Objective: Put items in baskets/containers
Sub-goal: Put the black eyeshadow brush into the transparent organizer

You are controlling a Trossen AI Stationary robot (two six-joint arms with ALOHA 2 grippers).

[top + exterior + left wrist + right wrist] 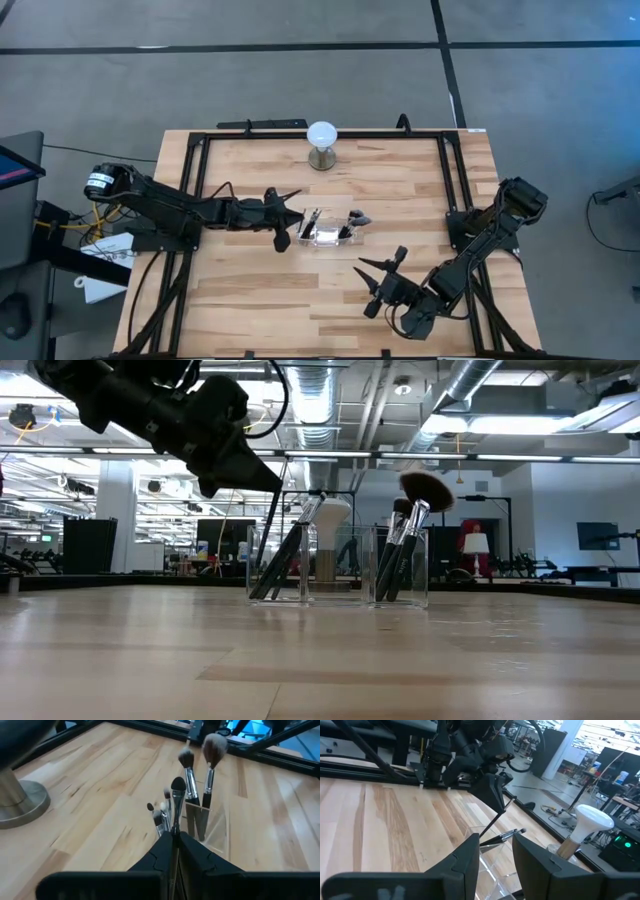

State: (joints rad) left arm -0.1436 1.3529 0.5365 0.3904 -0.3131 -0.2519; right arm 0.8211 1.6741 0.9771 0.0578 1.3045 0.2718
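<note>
Item one, my left gripper: fingers pressed nearly together, clamping the thin handle of one makeup brush; the handle runs up between the two pads and its small dark head stands clear beyond them. This gripper hangs just above the near end of the clear holder, at about nine o'clock from it in the overhead view, and the held brush slants down toward the holder's left compartment. Item two, the clear holder: a glassy rectangular box near the table's centre, standing upright on the wood. Item three, brushes already inside it: a cluster of slim dark-handled ones leaning in the left compartment, and a second group in the right compartment, among them one with a broad dark fluffy head standing highest. Item four, my right gripper: fingers parted with a plain gap between them, grasping nothing, hovering over bare wood at about five o'clock from the holder and well apart from it. Item five, white globe on a metal base: at twelve o'clock from the holder, near the table's far edge
</note>
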